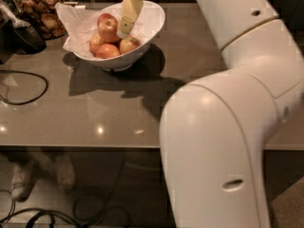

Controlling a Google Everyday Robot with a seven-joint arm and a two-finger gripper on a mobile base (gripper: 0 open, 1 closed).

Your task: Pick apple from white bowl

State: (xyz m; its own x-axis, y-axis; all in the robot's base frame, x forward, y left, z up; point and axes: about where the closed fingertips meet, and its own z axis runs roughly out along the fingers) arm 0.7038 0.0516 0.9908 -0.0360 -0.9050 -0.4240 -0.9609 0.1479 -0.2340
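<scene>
The white bowl (156, 23) stands at the back left of the grey table, lined with crumpled white paper. The apple (107, 25), red with yellow-orange patches, lies on top of a pile of smaller apples (108, 50). My gripper (127, 17) hangs over the bowl, pointing down, just right of the apple and close to it. It holds nothing that I can see. My white arm (232, 122) fills the right of the view and hides that part of the table.
A dark container of brown snacks (43, 14) stands behind the bowl to the left, beside a black object (26, 36). A black cable (28, 87) loops on the grey table (95, 113) at the left. The table's front edge runs across the lower view.
</scene>
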